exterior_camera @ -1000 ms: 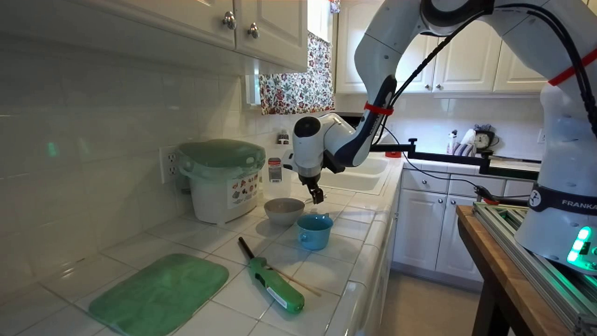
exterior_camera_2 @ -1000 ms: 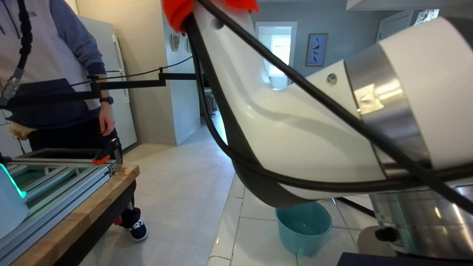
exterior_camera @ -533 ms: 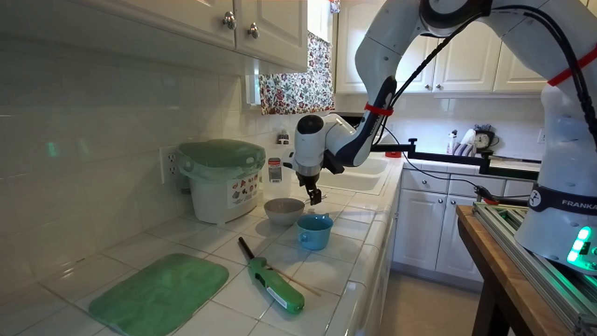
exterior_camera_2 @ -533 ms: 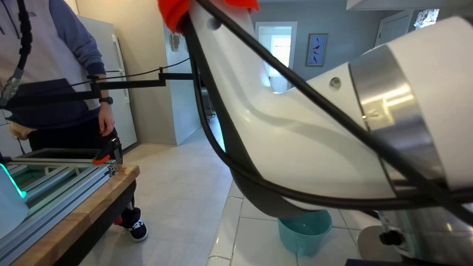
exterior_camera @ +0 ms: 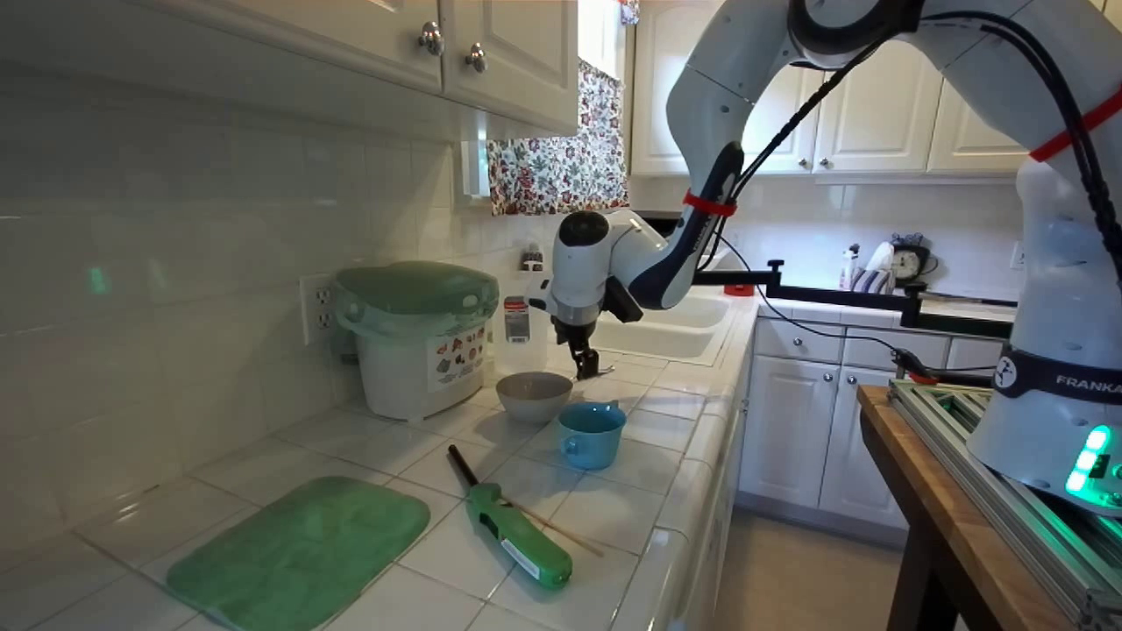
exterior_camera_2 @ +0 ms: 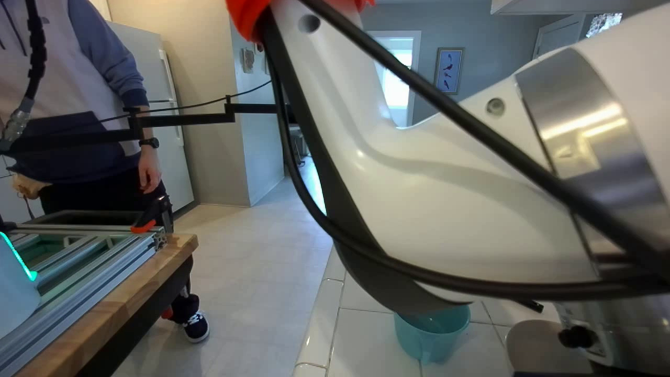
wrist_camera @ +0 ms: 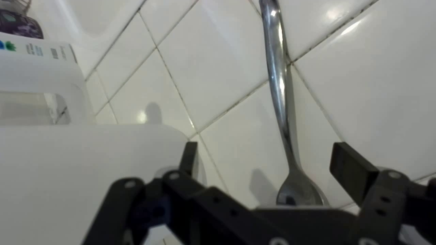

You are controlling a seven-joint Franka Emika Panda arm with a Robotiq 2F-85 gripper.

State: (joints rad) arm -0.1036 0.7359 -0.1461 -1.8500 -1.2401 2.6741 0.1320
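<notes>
Below tool (wrist_camera: 267, 163), jaws apart, empty: spoon (wrist_camera: 278, 85) on bench (wrist_camera: 218, 61), neck framed between jaws, long axis roughly crosswise to closing line, handle leading away.

White capital letters (exterior_camera: 1087, 383) spell FRANKA on a dark band (exterior_camera: 1039, 375) around the robot base (exterior_camera: 1026, 434), at 3 o'clock in an exterior view; a round emblem (exterior_camera: 1005, 372) sits on their 9 o'clock side. Just off centre toward 9 o'clock, a jug (exterior_camera: 521, 358) carries a red-and-grey label (exterior_camera: 517, 321), its print too small to read. At 6 o'clock, a green lighter (exterior_camera: 530, 542) has a white label (exterior_camera: 520, 559), also unreadable. In the wrist view, at 10 o'clock, blurred print (wrist_camera: 34, 50) and a barcode-like block (wrist_camera: 54, 53) mark a white container (wrist_camera: 37, 73).
</notes>
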